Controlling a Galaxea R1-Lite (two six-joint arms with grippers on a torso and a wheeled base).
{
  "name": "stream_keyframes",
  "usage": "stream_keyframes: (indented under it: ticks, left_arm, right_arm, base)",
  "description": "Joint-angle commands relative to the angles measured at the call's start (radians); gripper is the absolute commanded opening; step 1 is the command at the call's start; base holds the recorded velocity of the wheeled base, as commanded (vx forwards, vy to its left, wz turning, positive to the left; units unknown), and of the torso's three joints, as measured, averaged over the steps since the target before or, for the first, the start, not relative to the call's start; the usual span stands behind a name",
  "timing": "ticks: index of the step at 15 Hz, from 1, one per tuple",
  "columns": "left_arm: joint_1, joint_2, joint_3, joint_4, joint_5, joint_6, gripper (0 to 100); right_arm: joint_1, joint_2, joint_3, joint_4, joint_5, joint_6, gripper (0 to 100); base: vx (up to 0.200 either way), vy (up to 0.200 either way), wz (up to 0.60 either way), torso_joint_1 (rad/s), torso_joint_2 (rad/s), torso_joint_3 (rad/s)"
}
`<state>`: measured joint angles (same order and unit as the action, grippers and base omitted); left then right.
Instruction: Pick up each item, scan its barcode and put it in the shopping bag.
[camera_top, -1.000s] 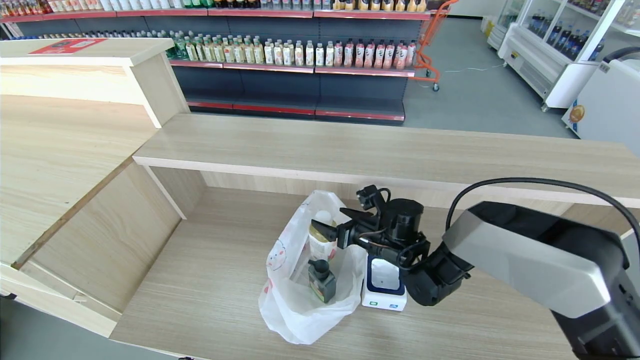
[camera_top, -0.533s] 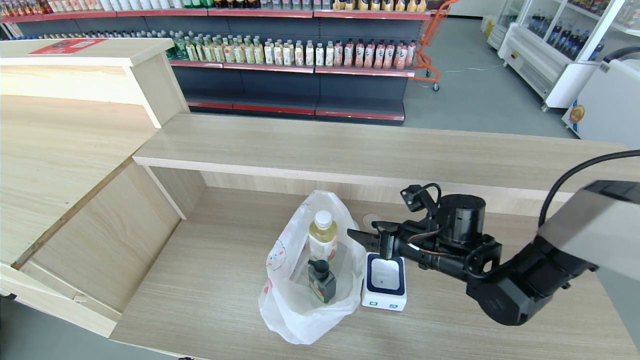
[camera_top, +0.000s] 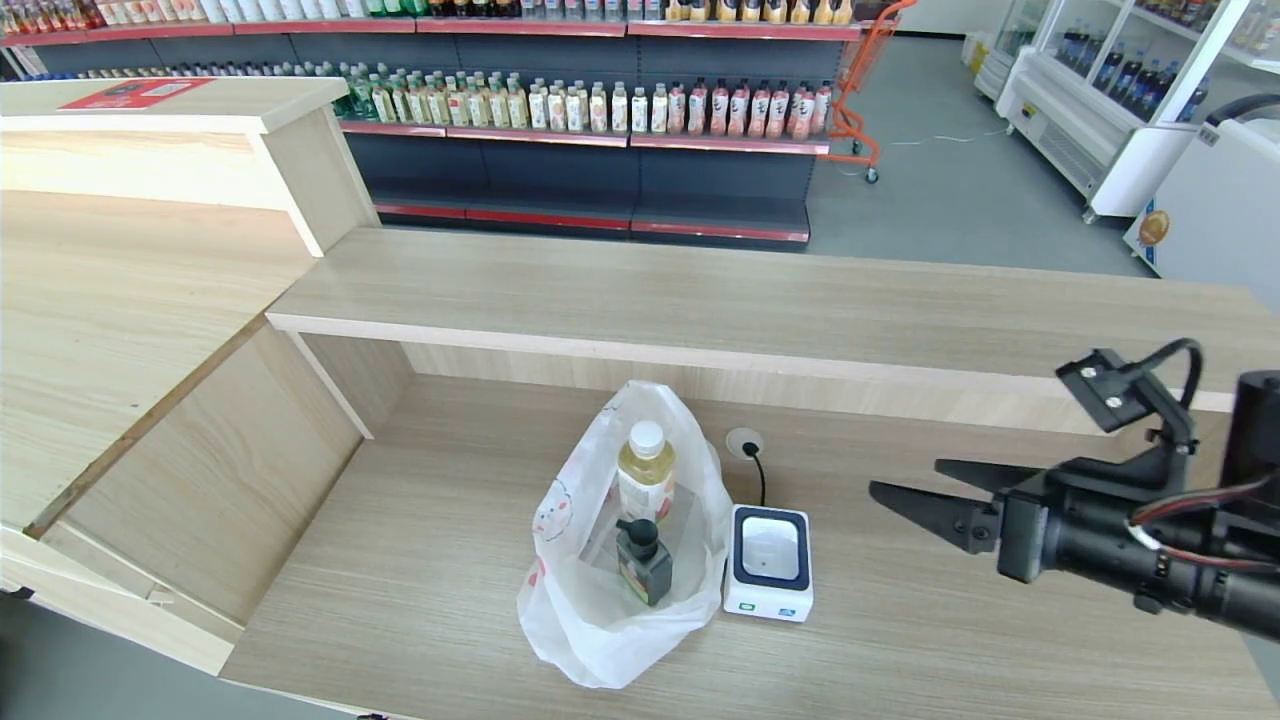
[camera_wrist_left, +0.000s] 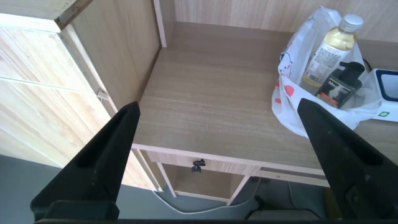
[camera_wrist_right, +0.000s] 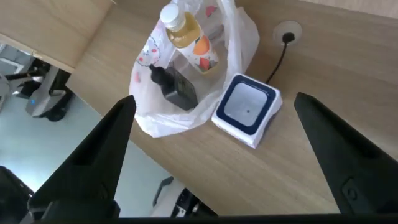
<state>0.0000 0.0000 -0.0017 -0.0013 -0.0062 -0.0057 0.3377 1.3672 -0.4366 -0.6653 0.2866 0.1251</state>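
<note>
A white plastic shopping bag (camera_top: 590, 600) (camera_wrist_left: 292, 109) (camera_wrist_right: 165, 118) stands open on the lower counter. Inside it a yellow drink bottle (camera_top: 645, 470) (camera_wrist_left: 333, 43) (camera_wrist_right: 183, 34) with a white cap stands upright, with a dark pump bottle (camera_top: 643, 563) (camera_wrist_left: 340, 84) (camera_wrist_right: 174, 87) in front of it. A white and blue barcode scanner (camera_top: 768, 562) (camera_wrist_right: 245, 109) sits just right of the bag. My right gripper (camera_top: 925, 490) (camera_wrist_right: 217, 162) hangs open and empty above the counter, well right of the scanner. My left gripper (camera_wrist_left: 217, 165) is open, high over the counter's front edge, far from the bag.
A raised wooden ledge (camera_top: 760, 300) runs behind the lower counter (camera_top: 420, 560), with a side panel (camera_top: 200, 470) at its left. The scanner's cable goes to a round grommet (camera_top: 745, 442). Store shelves with bottles (camera_top: 590, 105) stand behind.
My right gripper has drawn back to the right, away from the bag and past the scanner, leaving the yellow drink bottle standing in the bag.
</note>
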Motion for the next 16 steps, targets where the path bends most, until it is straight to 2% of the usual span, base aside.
stream_keyframes:
  ticks: [1, 3, 4, 5, 6, 7, 8, 10, 13, 16]
  left_arm:
    - [0.000, 0.000, 0.000, 0.000, 0.000, 0.000, 100]
    - [0.000, 0.000, 0.000, 0.000, 0.000, 0.000, 100]
    - [0.000, 0.000, 0.000, 0.000, 0.000, 0.000, 100]
    - [0.000, 0.000, 0.000, 0.000, 0.000, 0.000, 100]
    - [0.000, 0.000, 0.000, 0.000, 0.000, 0.000, 100]
    - [0.000, 0.000, 0.000, 0.000, 0.000, 0.000, 100]
    - [0.000, 0.000, 0.000, 0.000, 0.000, 0.000, 100]
    - [0.000, 0.000, 0.000, 0.000, 0.000, 0.000, 100]
    - [0.000, 0.000, 0.000, 0.000, 0.000, 0.000, 100]
    - [0.000, 0.000, 0.000, 0.000, 0.000, 0.000, 100]
  right_arm:
    - [-0.103, -0.352, 0.127, 0.168, -0.095, -0.097, 100]
    - [-0.135, -0.563, 0.257, 0.263, -0.175, -0.110, 100]
    - [-0.141, -0.649, 0.305, 0.283, -0.179, -0.122, 100]
    - [-0.158, -0.830, 0.404, 0.311, -0.184, -0.137, 100]
    - [-0.181, -0.952, 0.437, 0.328, -0.196, -0.145, 100]
    - [-0.192, -1.014, 0.437, 0.374, -0.205, -0.147, 100]
    - [-0.250, -1.166, 0.437, 0.495, -0.224, -0.144, 100]
    - [-0.348, -1.289, 0.437, 0.602, -0.227, -0.121, 100]
    - [-0.342, -1.364, 0.437, 0.667, -0.299, -0.137, 100]
    - [-0.342, -1.367, 0.434, 0.673, -0.296, -0.134, 100]
  base:
    - [0.000, 0.000, 0.00, 0.000, 0.00, 0.000]
    - [0.000, 0.000, 0.00, 0.000, 0.00, 0.000]
    - [0.000, 0.000, 0.00, 0.000, 0.00, 0.000]
    - [0.000, 0.000, 0.00, 0.000, 0.00, 0.000]
    - [0.000, 0.000, 0.00, 0.000, 0.00, 0.000]
    - [0.000, 0.000, 0.00, 0.000, 0.00, 0.000]
    - [0.000, 0.000, 0.00, 0.000, 0.00, 0.000]
    - [0.000, 0.000, 0.00, 0.000, 0.00, 0.000]
    - [0.000, 0.000, 0.00, 0.000, 0.00, 0.000]
    - [0.000, 0.000, 0.00, 0.000, 0.00, 0.000]
